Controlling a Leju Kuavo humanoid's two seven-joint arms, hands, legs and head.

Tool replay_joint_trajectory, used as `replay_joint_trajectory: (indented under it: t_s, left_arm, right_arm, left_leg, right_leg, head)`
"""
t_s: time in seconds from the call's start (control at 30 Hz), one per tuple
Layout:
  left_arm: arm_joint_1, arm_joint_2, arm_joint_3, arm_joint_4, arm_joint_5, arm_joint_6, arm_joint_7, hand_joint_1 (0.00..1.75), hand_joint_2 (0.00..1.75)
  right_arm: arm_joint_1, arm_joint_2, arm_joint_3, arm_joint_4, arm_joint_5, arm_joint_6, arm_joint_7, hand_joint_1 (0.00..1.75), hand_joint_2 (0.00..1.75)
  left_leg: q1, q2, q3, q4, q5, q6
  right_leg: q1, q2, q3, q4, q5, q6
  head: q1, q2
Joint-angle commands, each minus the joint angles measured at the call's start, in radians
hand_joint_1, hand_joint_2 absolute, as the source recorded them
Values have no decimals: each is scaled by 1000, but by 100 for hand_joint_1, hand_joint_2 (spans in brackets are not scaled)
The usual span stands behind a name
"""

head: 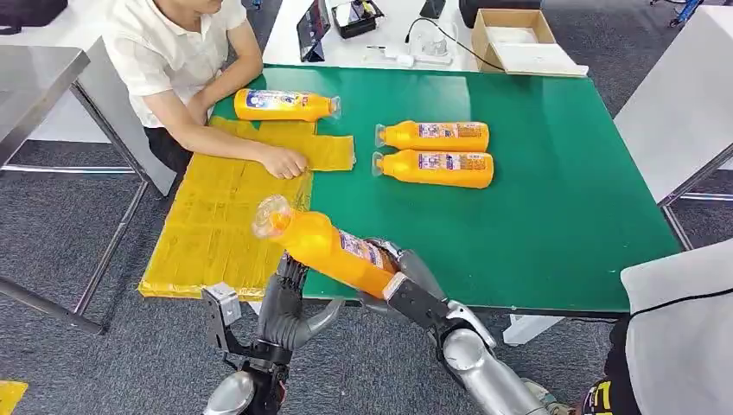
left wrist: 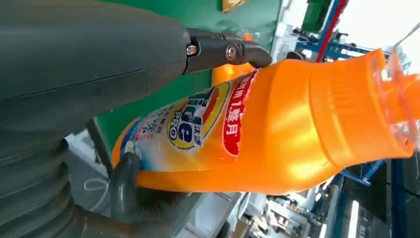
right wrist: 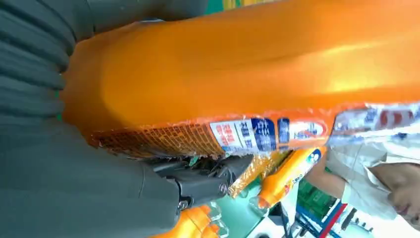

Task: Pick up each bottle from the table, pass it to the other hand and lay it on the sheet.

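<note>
While my right hand [head: 406, 281] clasps the orange detergent bottle [head: 328, 246] at the green table's near edge [head: 484, 304], the yellow sheet [head: 216, 229] lies just left.

A green-topped desk [head: 553, 216] is set on grey carpet floor [head: 69, 233]. Behind it, a white desk [head: 294, 35] is loaded with a cardboard box [head: 512, 39], a tablet [head: 313, 26] and cables. A metal-framed table [head: 35, 78] is placed at the left. A person in a white shirt [head: 173, 52] is seated at the green desk's far left corner.
</note>
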Motion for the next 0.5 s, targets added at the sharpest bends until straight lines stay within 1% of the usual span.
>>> replay_joint_trajectory:
  t_s: [0.03,0.1,0.17,0.2,0.23,0.27,0.33,0.37,0.43,0.5]
  left_arm:
    - [-59,8,-11,28,80,-28,20,0,175]
    - [-66,5,-5,29,98,-35,26,0,175]
    - [-71,-1,7,40,164,-73,55,0,175]
    - [-74,-2,11,45,187,-83,63,0,175]
    - [-78,-4,16,47,202,-88,63,0,175]
    - [-83,-7,19,45,199,-80,41,0,175]
    - [-94,-11,22,45,216,-84,42,0,175]
    - [-101,-12,22,44,245,-100,53,0,175]
    - [-111,-11,19,48,285,-124,77,0,175]
    - [-117,-9,14,49,295,-126,78,0,175]
  right_arm:
    - [-75,23,125,86,36,-1,-11,175,175]
    - [-72,25,134,79,37,0,-13,175,175]
    - [-70,20,153,61,39,-1,-20,175,175]
    - [-71,18,162,58,41,-1,-24,175,175]
    - [-71,21,170,55,41,-1,-26,175,175]
    - [-70,22,179,51,41,1,-33,175,175]
    - [-67,27,193,44,39,3,-43,175,175]
    - [-69,25,207,41,39,4,-49,175,175]
    - [-72,19,222,35,59,-23,-62,175,175]
    - [-71,21,223,36,54,-26,-66,175,175]
  left_leg:
    - [1,3,6,-1,-2,-2]
    - [1,3,8,0,-4,-2]
    - [1,1,3,0,-1,-1]
    - [1,2,5,0,-2,-2]
    - [1,1,4,0,-1,-1]
    - [1,1,6,0,-2,-2]
    - [1,1,2,0,-1,-1]
    - [1,2,4,0,-2,-1]
    - [1,0,2,0,0,-1]
    - [1,-1,4,0,-1,-1]
  right_leg:
    - [1,2,5,0,-2,-3]
    - [1,2,6,1,-3,-4]
    - [1,1,2,0,-1,-2]
    - [1,1,4,0,-2,-2]
    - [1,1,3,0,-1,-2]
    - [1,1,5,0,-2,-2]
    - [1,0,1,0,-1,-1]
    - [1,2,3,0,-1,-2]
    - [1,-1,1,0,-1,-1]
    - [1,-1,3,0,-2,-2]
  head:
    - [0,0]
    - [0,0]
    - [0,0]
    - [0,0]
    - [0,0]
    - [0,0]
    - [0,0]
    - [0,0]
    - [0,0]
    - [0,0]
